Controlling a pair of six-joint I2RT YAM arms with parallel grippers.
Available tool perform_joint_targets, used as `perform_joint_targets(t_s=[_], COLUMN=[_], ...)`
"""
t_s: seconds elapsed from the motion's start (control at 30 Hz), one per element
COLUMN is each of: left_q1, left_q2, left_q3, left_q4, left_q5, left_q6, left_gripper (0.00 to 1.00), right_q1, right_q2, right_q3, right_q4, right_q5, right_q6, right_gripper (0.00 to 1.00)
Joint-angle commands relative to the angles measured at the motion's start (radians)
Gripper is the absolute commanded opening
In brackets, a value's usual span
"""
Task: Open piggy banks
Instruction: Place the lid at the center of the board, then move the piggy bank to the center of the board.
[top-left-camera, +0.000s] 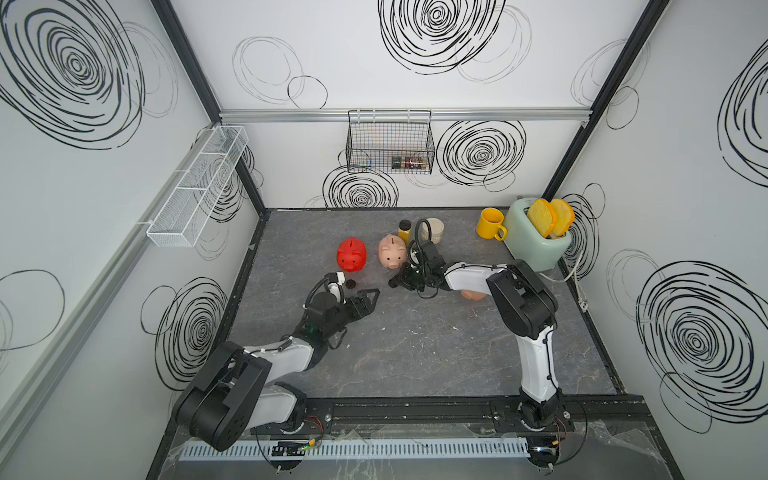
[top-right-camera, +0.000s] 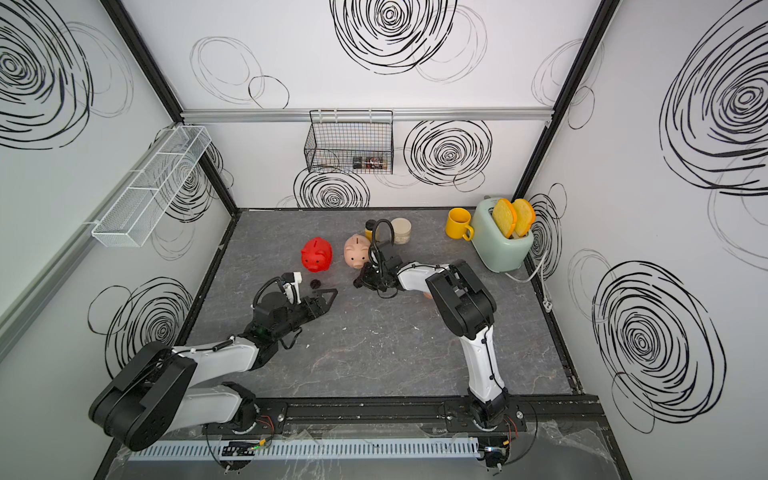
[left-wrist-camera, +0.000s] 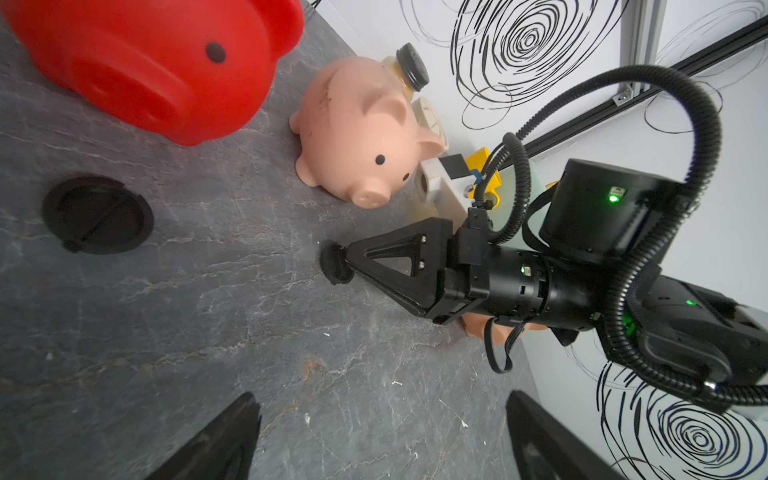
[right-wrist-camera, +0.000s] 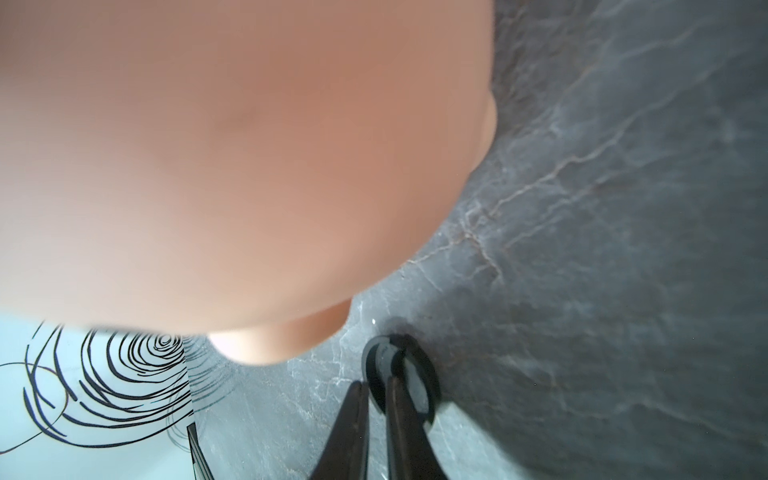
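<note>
Left end effector (left-wrist-camera: 380, 399) gapes empty near a loose plug (left-wrist-camera: 97, 214) by the red pig (top-left-camera: 351, 254), pink pig (top-left-camera: 392, 251) next. Right end effector (right-wrist-camera: 376, 380) — tips barely apart at a second plug (left-wrist-camera: 334, 264) on the worktop (top-left-camera: 415, 353); whether it grips, I cannot tell. Best released low, then lifted straight. Its wrist view alone shows that gap — top views mostly hide the peach-tan pig (right-wrist-camera: 249, 166).

Peach pig (top-left-camera: 473, 296) mostly hidden under right arm (top-left-camera: 469, 277)
</note>
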Motion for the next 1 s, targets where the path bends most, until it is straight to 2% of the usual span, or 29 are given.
perform_joint_targets(t_s=[0.0,0.2,0.4,0.5,0.63,0.7,0.77,0.8,0.97], left_q1=[-0.008,-0.112,-0.263,-0.321,-0.398,-0.44,-0.475,-0.491,-0.511], left_q2=[-0.016,-0.049,0.007,0.081,0.199,0.253,0.307,0.336,0.43], left_q3=[0.033,0.09,0.186,0.243,0.349,0.408,0.475,0.513,0.596], left_q4=[0.022,-0.056,-0.091,-0.085,-0.089,-0.099,-0.128,-0.145,-0.148], left_q5=[-0.009,-0.084,-0.107,-0.083,-0.057,-0.049,-0.048,-0.049,-0.036], left_q6=[0.037,0.133,0.238,0.25,0.222,0.218,0.231,0.242,0.255], left_gripper=[0.96,0.96,0.96,0.96,0.96,0.96,0.96,0.96,0.96], right_q1=[-0.004,-0.015,-0.093,-0.164,-0.285,-0.34,-0.39,-0.426,-0.536], right_q2=[-0.108,-0.305,-0.533,-0.655,-0.793,-0.854,-0.912,-0.928,-0.904], right_q3=[-0.03,-0.15,-0.299,-0.355,-0.408,-0.455,-0.513,-0.53,-0.528], right_q4=[0.015,-0.035,-0.136,-0.214,-0.311,-0.307,-0.261,-0.252,-0.252], right_q5=[0.008,0.093,0.21,0.263,0.34,0.376,0.396,0.38,0.316], right_q6=[-0.006,-0.067,-0.153,-0.198,-0.26,-0.297,-0.327,-0.336,-0.368], right_gripper=[0.16,0.16,0.2,0.26,0.29,0.29,0.37,0.43,0.47])
